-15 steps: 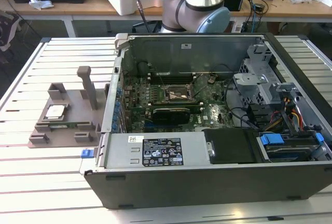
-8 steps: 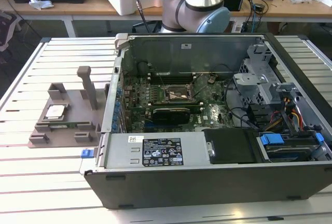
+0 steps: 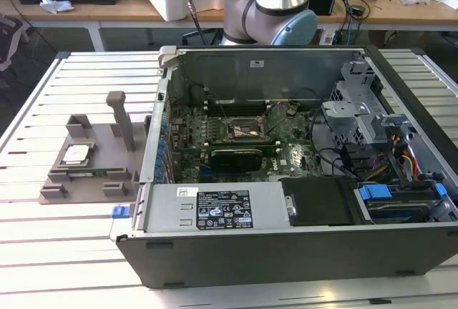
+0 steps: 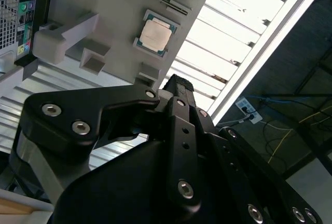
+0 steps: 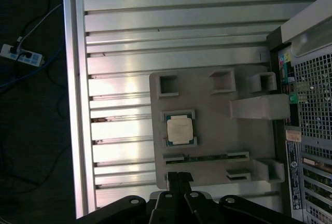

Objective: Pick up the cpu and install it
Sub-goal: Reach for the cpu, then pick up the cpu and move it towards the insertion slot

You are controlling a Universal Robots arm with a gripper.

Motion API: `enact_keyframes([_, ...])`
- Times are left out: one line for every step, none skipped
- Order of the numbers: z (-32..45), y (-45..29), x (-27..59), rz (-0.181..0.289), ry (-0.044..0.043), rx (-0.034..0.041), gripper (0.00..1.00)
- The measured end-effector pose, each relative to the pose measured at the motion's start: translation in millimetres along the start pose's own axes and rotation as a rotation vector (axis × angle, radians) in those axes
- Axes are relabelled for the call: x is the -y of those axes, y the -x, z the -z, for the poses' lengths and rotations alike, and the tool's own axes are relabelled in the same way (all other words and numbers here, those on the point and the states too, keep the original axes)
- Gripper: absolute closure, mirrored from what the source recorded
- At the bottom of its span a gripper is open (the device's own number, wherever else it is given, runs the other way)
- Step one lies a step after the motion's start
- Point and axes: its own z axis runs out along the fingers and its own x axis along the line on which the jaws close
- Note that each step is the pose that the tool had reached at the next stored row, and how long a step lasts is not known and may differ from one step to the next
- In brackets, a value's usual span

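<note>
CPU (image 5: 179,129) is a small square chip. It lies flat, shiny side up, in a little pocket of a grey holder (image 5: 207,105). Small raised corners sit around the pocket. I think they are there so the chip cannot slide away and is easy to find.

The jaws are black. In both wrist views they look pressed together, with nothing between them. The chip is out in front of the jaw tips, well below them and not touching. The edge of the holder is the part closest to the jaws. So the chip is not picked up yet.

The holder rests on a worktop (image 5: 119,53) made of long silver slats. A tall grey post (image 5: 259,107) stands on the holder, farther from the jaws than the chip and off to one side. I think it keeps some other part upright.

Past that post, off to the side of the jaws, is the big computer case (image 3: 286,259). It lies on its side with the cover off, so the green board inside faces up. In the exterior view a square socket (image 3: 247,129) sits on that board. I think the chip belongs there, and the open case lets the jaws reach down to it. The socket is well apart from the chip.
</note>
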Motion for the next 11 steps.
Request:
enact_keyframes([0.0, 0.0, 0.0, 0.000, 0.0000, 0.0000, 0.89])
enact_keyframes([0.0, -0.1, 0.0, 0.000, 0.0000, 0.0001, 0.89])
enact_keyframes([0.0, -0.2, 0.0, 0.000, -0.0001, 0.0000, 0.89])
enact_keyframes([0.0, -0.2, 0.0, 0.000, 0.0000, 0.0000, 0.89])
enact_keyframes([0.0, -0.3, 0.0, 0.000, 0.0000, 0.0000, 0.89])
enact_keyframes([0.0, -0.4, 0.0, 0.000, -0.0001, 0.0000, 0.83])
enact_keyframes([0.0, -0.4, 0.0, 0.000, 0.0000, 0.0000, 0.76])
enact_keyframes([0.0, -0.5, 0.0, 0.000, 0.0000, 0.0000, 0.76])
enact_keyframes([0.0, -0.6, 0.1, 0.000, 0.0000, 0.0000, 0.76])
enact_keyframes([0.0, -0.7, 0.0, 0.000, 0.0000, 0.0000, 0.69])
enact_keyframes([0.0, -0.8, 0.1, 0.000, 0.0000, 0.0001, 0.63])
